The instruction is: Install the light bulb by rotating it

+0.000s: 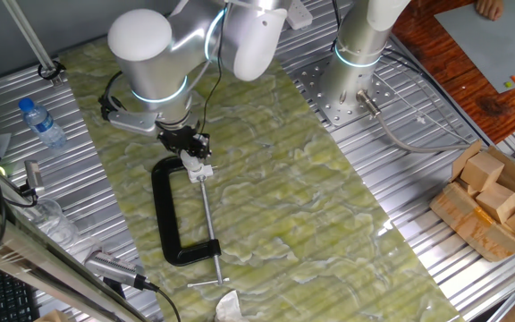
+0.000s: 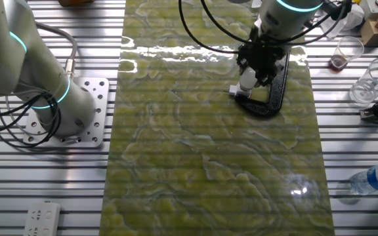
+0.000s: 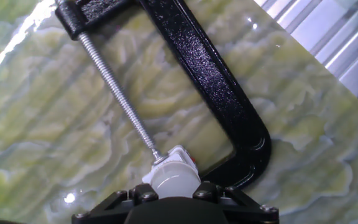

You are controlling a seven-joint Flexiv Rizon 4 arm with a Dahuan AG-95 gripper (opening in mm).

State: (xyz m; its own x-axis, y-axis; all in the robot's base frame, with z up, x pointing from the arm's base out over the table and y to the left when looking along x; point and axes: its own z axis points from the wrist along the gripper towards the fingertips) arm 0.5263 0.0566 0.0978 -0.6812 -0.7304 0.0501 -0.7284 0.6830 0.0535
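We judge the task to be in its middle stretch. Our claw (image 3: 174, 194) is down over the light bulb (image 3: 174, 180), which stands right at its tip, between the black finger links, seated on the white socket fitting (image 3: 180, 157) just beyond it. The socket sits at the end of the threaded screw of the black C-clamp (image 3: 222, 93), which stretches away from the claw across the green marbled mat (image 3: 73, 143). So the bulb is already placed in the fitting; how far it is threaded in we cannot see, and the turning, or the rest of it, looks to be what is left, followed by letting go and lifting off.

As for the claw's hold: the fingers (image 3: 210, 191) stand close on either side of the bulb, and we take it as grasping the bulb, though the contact itself is hidden beneath the hand in every view.

Counting what lies around the claw: one bulb, one socket fitting, one C-clamp (image 1: 179, 215), one mat. Well off to the claw's side on the table (image 1: 401, 206) we see one clear bottle with a blue cap (image 1: 41, 122) and a box of wooden blocks (image 1: 494, 201), several of them, the exact number unclear.
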